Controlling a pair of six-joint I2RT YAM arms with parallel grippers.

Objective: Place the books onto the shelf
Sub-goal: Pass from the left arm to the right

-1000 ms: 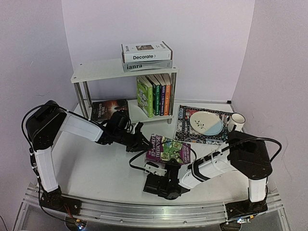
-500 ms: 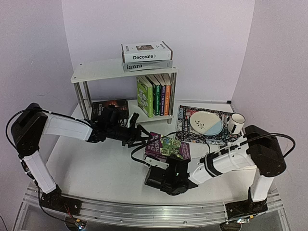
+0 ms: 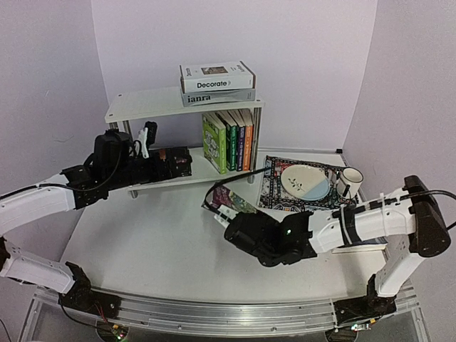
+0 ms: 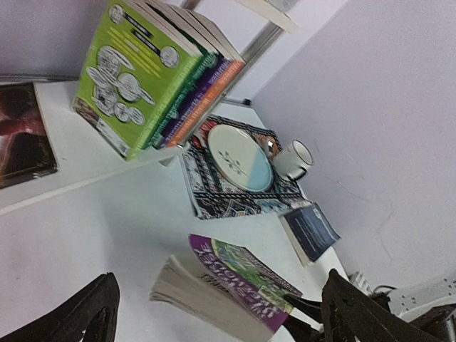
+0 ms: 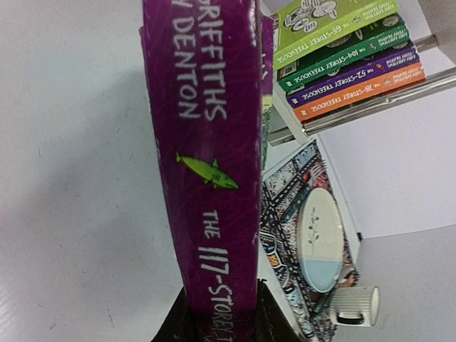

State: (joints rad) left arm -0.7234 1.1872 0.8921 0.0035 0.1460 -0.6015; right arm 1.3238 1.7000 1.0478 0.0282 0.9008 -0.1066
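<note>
The right claw point(image 5: 217, 324) was clenched on one end of the purple paperback point(image 5: 203, 142), held on edge over the worktop point(image 3: 142, 242), near the shelf point(image 3: 157, 105). The left claw point(image 4: 219, 292) gaped, released and empty. Pinched at one end only, the book could sag, slip, or topple the standing paperbacks point(image 3: 228, 139).

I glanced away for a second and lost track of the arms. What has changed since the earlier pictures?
The left gripper opened and drew back left, toward the left end of the shelf. The right gripper, shut on the purple book, swung it left and nearer the shelf, tipping it up. The shelved books, plate and mug stayed put.
</note>
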